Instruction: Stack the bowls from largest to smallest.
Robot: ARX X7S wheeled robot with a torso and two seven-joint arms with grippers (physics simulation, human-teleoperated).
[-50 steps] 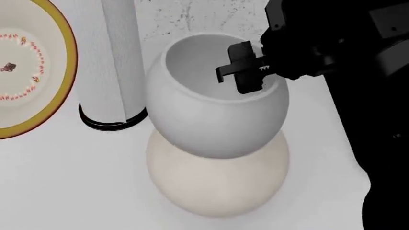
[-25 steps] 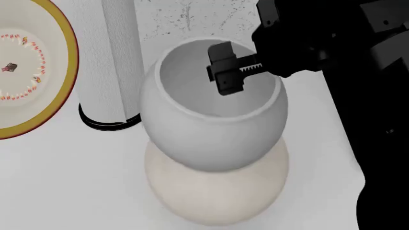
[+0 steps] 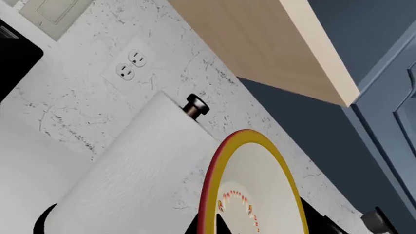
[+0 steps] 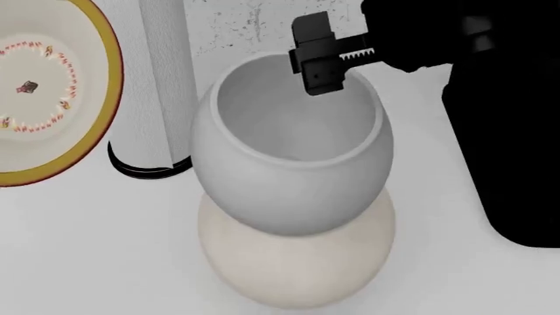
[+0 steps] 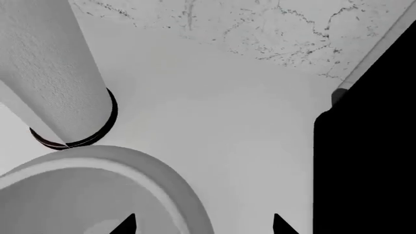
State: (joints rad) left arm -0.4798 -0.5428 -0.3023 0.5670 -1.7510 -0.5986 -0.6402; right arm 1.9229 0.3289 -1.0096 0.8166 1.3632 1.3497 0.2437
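Nearest the head camera is the cream bowl [image 4: 298, 262], standing on the pale table [image 4: 96, 249]. It serves as the landmark here. Directly on top of it sits the pale grey bowl [image 4: 293, 170], its round belly resting in the cream bowl's mouth, its opening facing up and tipped slightly toward the wall.

Just beyond the grey bowl's far rim, above it and clear of it, hangs the right gripper [image 4: 322, 54], a black toothed piece reaching in from the dark arm at the right. Its jaws stand apart and hold nothing: in the right wrist view the two dark fingertips [image 5: 126, 225] show separated, with the grey bowl's rim [image 5: 162, 180] curving between them.

To the left of the stacked bowls, just beside the grey one, stands the white paper-towel roll [image 4: 162, 79], upright on its black base [image 4: 149, 167]. The right wrist view shows the same roll [image 5: 52, 73] close beside the grey bowl's rim.

Farther left of the cream bowl, past the roll, is the shallow white bowl [image 4: 44, 92] with its yellow rim and ring of red dots. The left wrist view shows it edge-on and very close [image 3: 256, 190], with the roll [image 3: 130, 180] just beside it. The left gripper's dark fingertips show at the bottom of that view, closed on the bowl's rim and holding it.

Farthest back is the speckled white wall [image 4: 254, 26], carrying an electrical outlet [image 3: 128, 66] under a pale wooden cabinet [image 3: 273, 44].
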